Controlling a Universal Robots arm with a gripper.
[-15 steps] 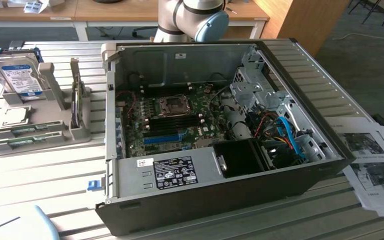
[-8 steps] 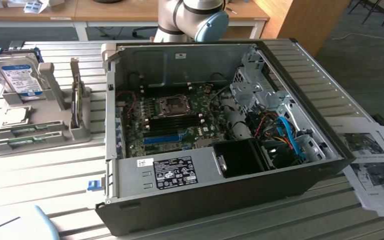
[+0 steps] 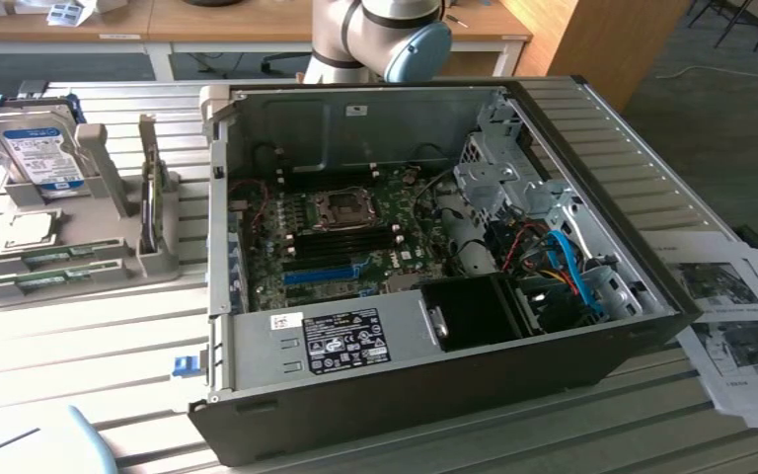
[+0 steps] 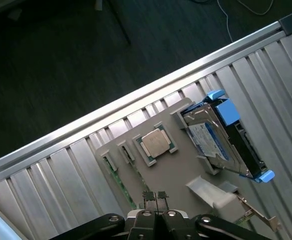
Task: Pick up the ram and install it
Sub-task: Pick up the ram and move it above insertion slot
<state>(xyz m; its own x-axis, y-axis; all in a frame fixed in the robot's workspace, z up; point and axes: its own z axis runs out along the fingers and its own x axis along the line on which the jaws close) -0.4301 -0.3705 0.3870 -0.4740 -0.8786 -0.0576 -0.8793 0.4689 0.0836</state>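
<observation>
Where the slatted bench (image 3: 90,336) carries the open computer case (image 3: 352,123) mid-frame, the grey holder (image 3: 90,229) at the exterior view's left has the ram (image 3: 56,257) slotted along its lower edge; the hand (image 4: 155,196) hovers over it, fingers (image 4: 148,195) together, empty.

Open PC case (image 3: 393,395) sits on the slatted table (image 3: 76,346), side panel off, motherboard (image 3: 340,232) showing with a blue slot (image 3: 320,274) and a black fan shroud (image 3: 478,308). On the exterior view's left there's a grey holder (image 3: 115,212): hard drive (image 3: 39,148) standing upright, CPU (image 3: 31,229) lying flat, ram stick (image 3: 56,258) and second ram stick (image 3: 39,285) just beside each other. Arm (image 3: 379,35) is behind the case. Papers (image 3: 734,316) lie on the right.
</observation>
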